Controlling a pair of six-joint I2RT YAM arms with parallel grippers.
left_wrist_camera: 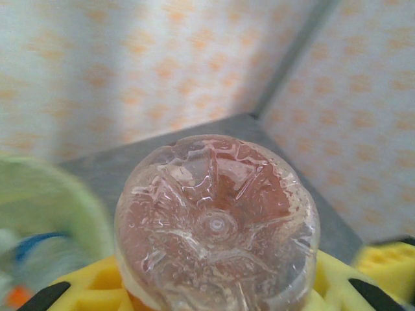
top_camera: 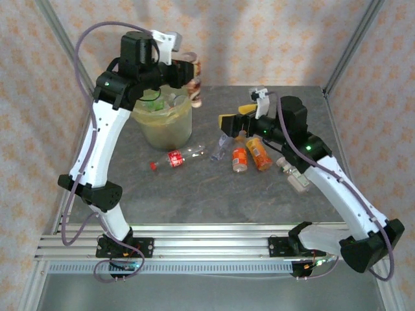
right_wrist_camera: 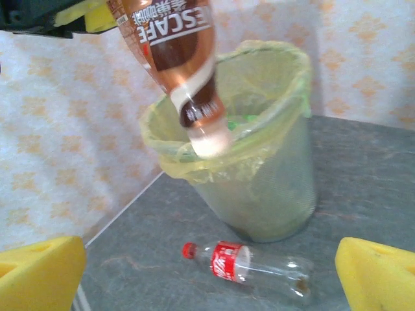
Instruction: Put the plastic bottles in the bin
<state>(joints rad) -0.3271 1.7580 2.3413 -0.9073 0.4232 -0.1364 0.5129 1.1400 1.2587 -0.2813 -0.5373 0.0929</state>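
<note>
Right wrist view has the brown-labelled clear plastic coffee bottle (right_wrist_camera: 181, 58) hanging cap-down at the lip of the round pale yellow-green bin (right_wrist_camera: 272, 188) with its yellow bag liner, the white cap about level with the rim. The left gripper (top_camera: 188, 76) is clamped on the bottle's body, with the bottle's base facing its own camera.

I judge the step in hand to be the drop. The cap sits close to the liner's edge, so the bottle is best carried a little further over the middle of the mouth before the jaws let go, or it may catch the rim and tip out.

The left arm is raised high, elbow bent, with the forearm reaching across above the bin. The right gripper (top_camera: 237, 115) hovers with its pads wide apart and empty above the orange-filled bottles (top_camera: 249, 157) lying to the right of the bin. A red-labelled clear bottle (top_camera: 178, 157) lies on the grey table (top_camera: 194, 201) in front of the bin.
</note>
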